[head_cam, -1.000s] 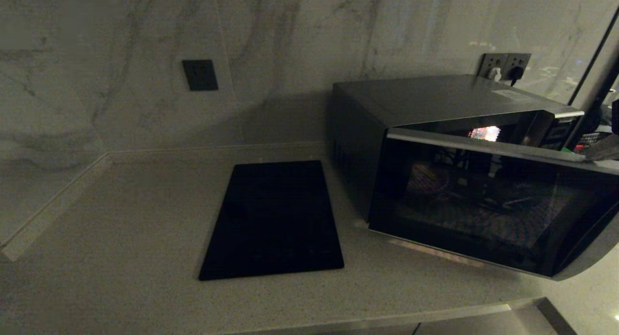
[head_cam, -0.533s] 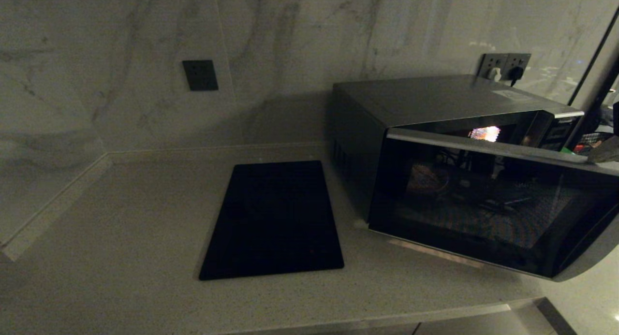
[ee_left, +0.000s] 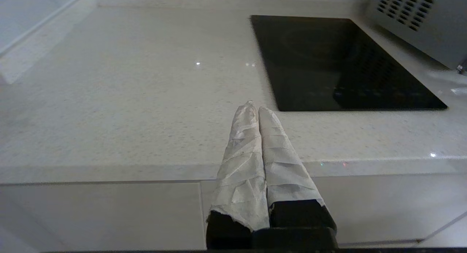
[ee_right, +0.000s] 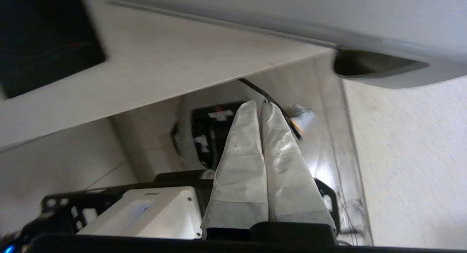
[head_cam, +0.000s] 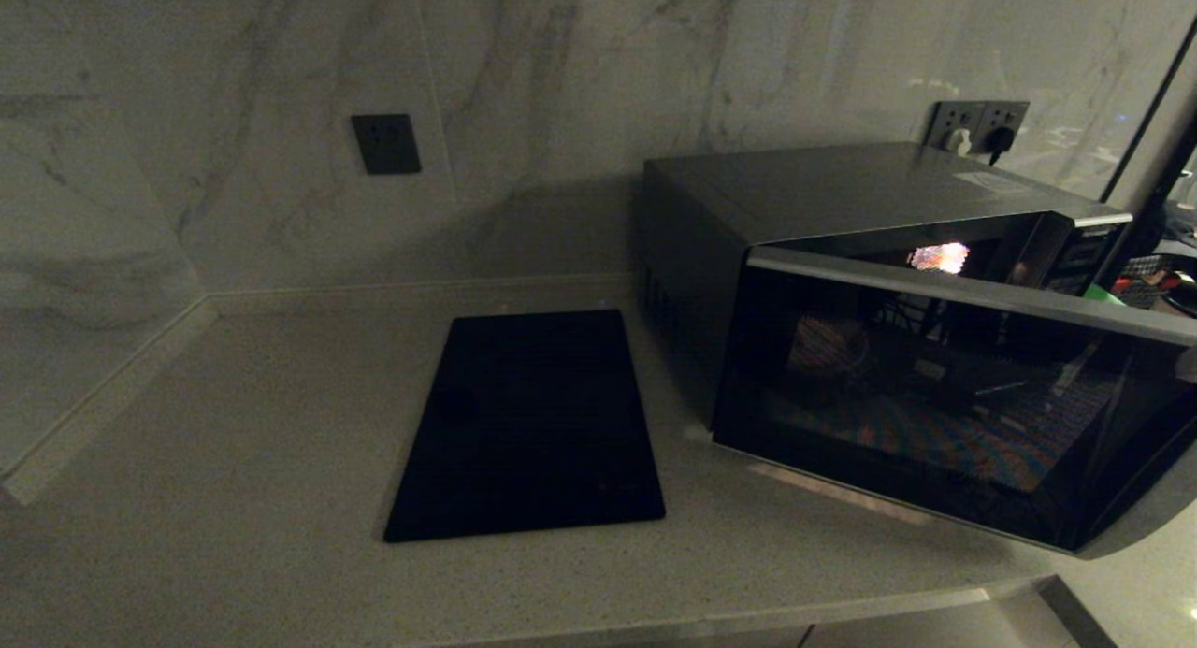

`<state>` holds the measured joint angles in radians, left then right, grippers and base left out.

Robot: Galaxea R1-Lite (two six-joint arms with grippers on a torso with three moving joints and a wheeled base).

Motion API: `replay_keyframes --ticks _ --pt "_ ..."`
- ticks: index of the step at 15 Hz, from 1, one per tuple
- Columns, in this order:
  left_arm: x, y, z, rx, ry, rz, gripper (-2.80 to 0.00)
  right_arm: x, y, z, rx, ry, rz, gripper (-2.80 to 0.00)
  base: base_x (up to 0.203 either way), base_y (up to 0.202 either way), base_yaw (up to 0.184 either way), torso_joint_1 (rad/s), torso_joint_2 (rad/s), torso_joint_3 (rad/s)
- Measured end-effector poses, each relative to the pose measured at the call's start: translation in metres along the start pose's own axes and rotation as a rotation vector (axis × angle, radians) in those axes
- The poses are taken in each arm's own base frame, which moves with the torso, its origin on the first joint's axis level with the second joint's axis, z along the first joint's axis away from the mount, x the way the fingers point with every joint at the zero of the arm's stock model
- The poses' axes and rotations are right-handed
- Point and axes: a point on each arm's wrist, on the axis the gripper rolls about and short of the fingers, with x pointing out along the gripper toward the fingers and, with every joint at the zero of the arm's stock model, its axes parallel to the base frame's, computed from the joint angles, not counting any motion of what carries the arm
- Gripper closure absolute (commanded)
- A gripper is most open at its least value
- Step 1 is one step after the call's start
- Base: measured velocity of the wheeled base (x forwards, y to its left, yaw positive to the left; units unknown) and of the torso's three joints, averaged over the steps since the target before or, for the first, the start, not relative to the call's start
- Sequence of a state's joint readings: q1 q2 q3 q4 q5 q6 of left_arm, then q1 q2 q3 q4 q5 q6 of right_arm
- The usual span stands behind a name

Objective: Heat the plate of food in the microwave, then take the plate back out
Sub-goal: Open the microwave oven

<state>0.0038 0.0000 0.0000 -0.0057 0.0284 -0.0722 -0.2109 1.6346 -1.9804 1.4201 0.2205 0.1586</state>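
Microwave (head_cam: 898, 283) sits on countertop (head_cam: 234, 498), door swung ajar; cooktop panel (head_cam: 528, 424) just left of microwave; wall socket (head_cam: 977, 124) behind microwave; second socket (head_cam: 385, 143) far left of it.

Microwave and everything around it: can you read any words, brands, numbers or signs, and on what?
None can be read.
microwave: the button panel has markings, too small and dark to read.
Pale sticker on the microwave's top: print too small to read.
Bright patch inside the open microwave: a glow, no text.
wall sockets: no lettering shows.
black cooktop: faint markings, not readable.
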Motion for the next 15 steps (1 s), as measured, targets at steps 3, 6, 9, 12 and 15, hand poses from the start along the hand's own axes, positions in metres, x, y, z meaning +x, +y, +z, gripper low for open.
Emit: replay_keyframes --ticks 3,6,9,12,15 --pt "0.0 0.0 0.0 0.0 0.0 0.001 0.0 -0.016 0.005 -0.007 -0.055 -0.057 0.134 0.0 0.0 0.0 0.0 0.0 0.0 0.0" --pt "0.0 0.0 0.0 0.0 0.0 0.001 0.0 -0.027 0.01 0.001 -0.091 -0.201 0.226 0.0 0.0 0.0 0.0 0.0 0.0 0.0" --pt "0.0 0.0 0.0 -0.001 0.0 0.001 0.0 -0.026 0.009 0.027 -0.049 -0.409 0.129 0.0 0.0 0.0 0.0 0.0 0.0 0.0" --pt "0.0 0.0 0.0 0.0 0.0 0.001 0.0 -0.007 0.002 0.057 0.019 -0.538 -0.108 0.0 0.0 0.0 0.0 0.0 0.0 0.0" --pt "0.0 0.0 0.0 0.0 0.0 0.0 0.0 0.016 -0.005 0.073 0.065 -0.541 -0.296 0.0 0.0 0.0 0.0 0.0 0.0 0.0"
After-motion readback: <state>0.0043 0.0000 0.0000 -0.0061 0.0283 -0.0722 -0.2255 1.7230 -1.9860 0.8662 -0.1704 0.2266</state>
